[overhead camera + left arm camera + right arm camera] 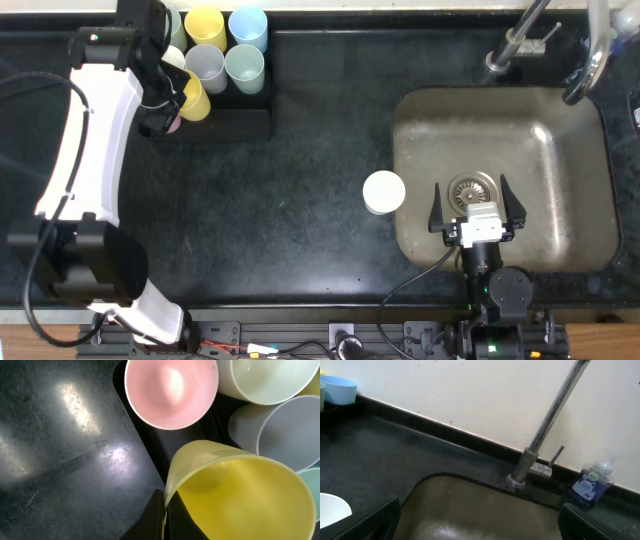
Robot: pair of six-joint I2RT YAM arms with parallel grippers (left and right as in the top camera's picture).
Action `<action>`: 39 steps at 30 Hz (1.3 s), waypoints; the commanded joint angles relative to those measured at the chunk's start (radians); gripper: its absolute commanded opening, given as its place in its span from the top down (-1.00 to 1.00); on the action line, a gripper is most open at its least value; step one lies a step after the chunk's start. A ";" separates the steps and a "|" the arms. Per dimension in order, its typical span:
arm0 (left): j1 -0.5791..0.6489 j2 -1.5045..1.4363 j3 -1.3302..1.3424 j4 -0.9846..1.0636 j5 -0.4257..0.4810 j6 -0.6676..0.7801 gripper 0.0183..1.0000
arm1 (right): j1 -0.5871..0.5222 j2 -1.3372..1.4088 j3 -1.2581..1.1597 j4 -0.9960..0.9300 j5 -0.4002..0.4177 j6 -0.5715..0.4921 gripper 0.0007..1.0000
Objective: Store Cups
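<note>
My left gripper (165, 95) is shut on the rim of a yellow cup (192, 98), which is tilted over the front left of the black tray (240, 112). In the left wrist view the yellow cup (240, 495) hangs beside a pink cup (170, 390) standing in the tray (145, 445). Yellow (205, 25), blue (247, 25), grey (205, 62) and pale green (244, 66) cups stand upright in the tray. A white cup (383, 192) sits on the counter at the sink's left edge. My right gripper (478, 205) hangs open over the sink (560, 150), holding nothing.
The faucet (520, 40) rises behind the sink, with a blue soap bottle (592, 485) to its right. The dark counter (300, 200) runs between the tray and the sink. The white cup (332, 507) is near my right gripper's left finger.
</note>
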 commanded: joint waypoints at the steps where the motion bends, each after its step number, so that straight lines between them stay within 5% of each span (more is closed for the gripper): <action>1: -0.014 0.026 -0.016 -0.007 0.002 0.004 0.96 | 0.004 -0.011 -0.013 0.005 0.008 0.004 -0.99; 39: -0.025 0.121 -0.126 0.140 -0.068 -0.006 0.96 | 0.004 -0.011 -0.013 0.005 0.008 0.004 -1.00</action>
